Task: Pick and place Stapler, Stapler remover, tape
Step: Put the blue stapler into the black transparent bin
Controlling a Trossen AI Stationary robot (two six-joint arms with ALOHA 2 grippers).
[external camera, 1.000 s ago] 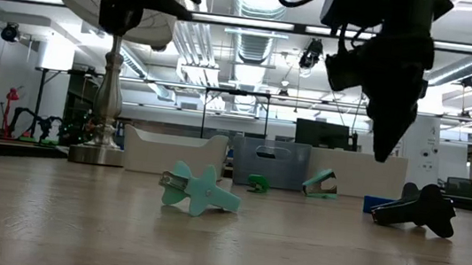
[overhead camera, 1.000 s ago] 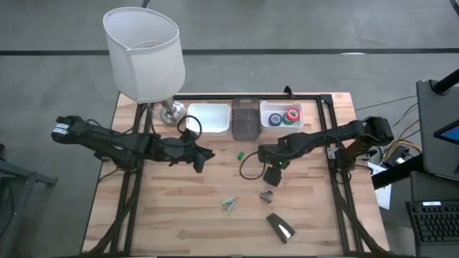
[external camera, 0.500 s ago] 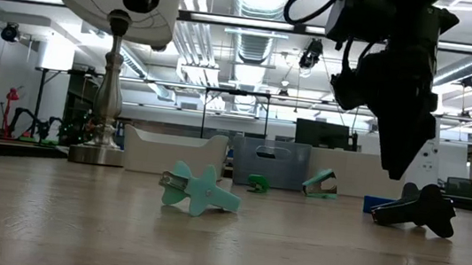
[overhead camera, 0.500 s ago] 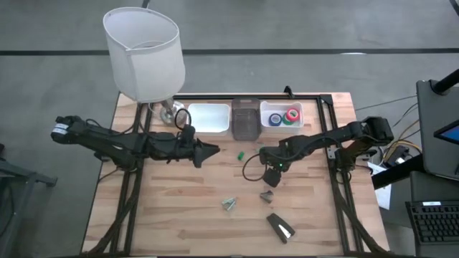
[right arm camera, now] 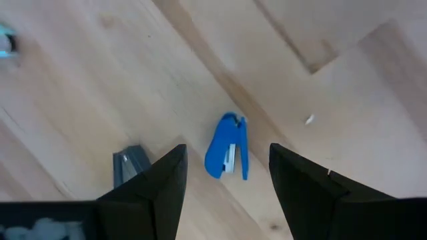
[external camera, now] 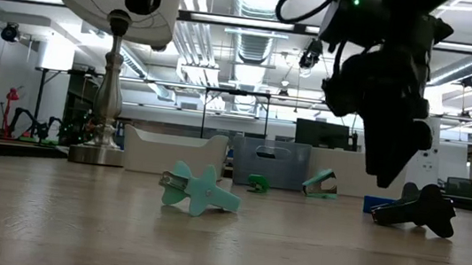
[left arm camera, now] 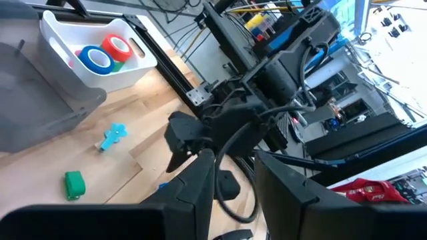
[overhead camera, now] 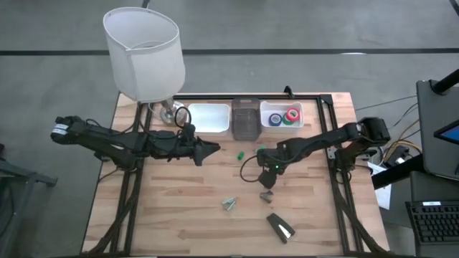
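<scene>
Since a second ago the right gripper (overhead camera: 267,174) has drawn a little toward the table's middle, while the left gripper (overhead camera: 212,149) has tipped up a little to point nearly level toward the bins. From above, the black stapler (overhead camera: 280,226) lies well off from both sets of jaws near the front edge, a dark stapler remover (overhead camera: 267,196) sits just below the right jaws, a pale green stapler remover (overhead camera: 229,205) lies between the arms, and the tape (overhead camera: 285,116) rolls rest in the white bin (overhead camera: 276,123). At table height, the right gripper (external camera: 385,172) hangs above the dark remover (external camera: 414,209), apart from it. Past the left arm's fingers (left arm camera: 200,190), which stand apart and hold nothing, the tape (left arm camera: 100,57) shows far ahead. Between the right arm's spread, empty fingers (right arm camera: 167,180) a small blue stapler lies on the wood.
</scene>
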